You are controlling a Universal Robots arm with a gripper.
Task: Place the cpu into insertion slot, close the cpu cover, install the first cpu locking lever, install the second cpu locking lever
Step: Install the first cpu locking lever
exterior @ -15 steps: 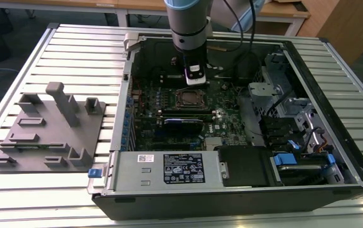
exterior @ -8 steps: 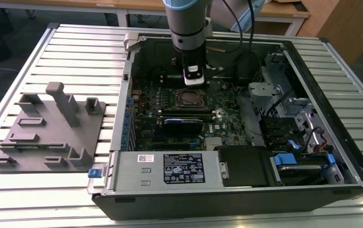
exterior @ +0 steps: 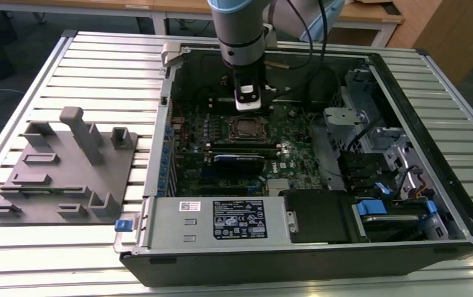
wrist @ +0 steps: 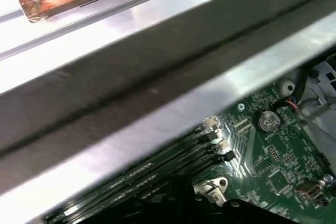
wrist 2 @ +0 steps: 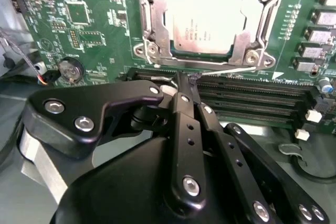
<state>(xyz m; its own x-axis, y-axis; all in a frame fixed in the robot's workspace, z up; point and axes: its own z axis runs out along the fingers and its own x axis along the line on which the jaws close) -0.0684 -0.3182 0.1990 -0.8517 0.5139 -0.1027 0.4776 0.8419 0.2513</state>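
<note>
- gripper (wrist 2: 188, 80): black fingers pressed together at the tips. They sit right at the end of a thin silver locking lever (wrist 2: 236, 70). Can't tell if the lever is actually pinched or just touched.
- Lever lies nearly flat along the edge of the cpu cover (wrist 2: 155, 19), between the cover and the memory slots (wrist 2: 252, 98).
- cpu (wrist 2: 207, 17): seated in the insertion slot (wrist 2: 202, 55), silver top showing through the cover window. Cover is down over it.
- Motherboard (wrist 2: 94, 40) all around the socket, coin cell (wrist 2: 68, 69) off to one side.
- Exterior view: arm (exterior: 241, 31) comes straight down into the open computer case (exterior: 303, 260), and the gripper is just beyond the socket.
- Power supply (exterior: 220, 219) along the case's near edge.
- Grey fixture tray (exterior: 63, 167) on the slatted table (exterior: 96, 68), at the exterior view's left, close beside the case.
</note>
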